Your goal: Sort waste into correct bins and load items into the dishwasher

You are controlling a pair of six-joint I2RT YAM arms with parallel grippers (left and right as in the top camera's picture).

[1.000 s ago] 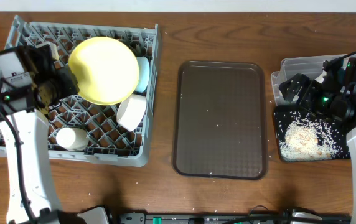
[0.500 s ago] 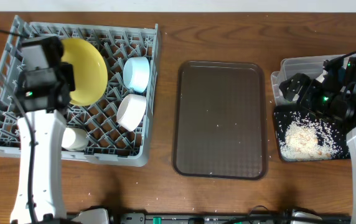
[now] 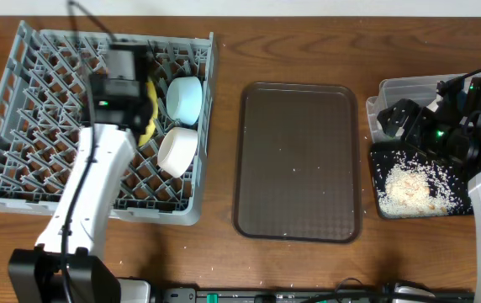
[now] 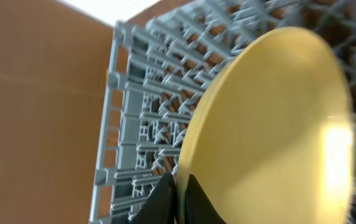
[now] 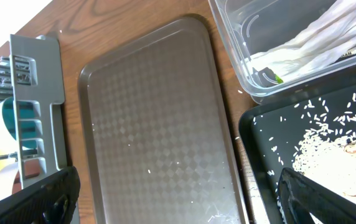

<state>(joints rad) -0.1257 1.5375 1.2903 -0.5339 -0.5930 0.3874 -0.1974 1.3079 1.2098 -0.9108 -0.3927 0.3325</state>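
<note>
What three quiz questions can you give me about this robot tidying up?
1. Which end effector grips the yellow plate?
2. True or false: the brown tray holds no dishes.
3. The rice lies in: A) clear tub, B) black tray, C) dish rack.
Key: 1 the left end effector; 2 true; 3 B, the black tray.
</note>
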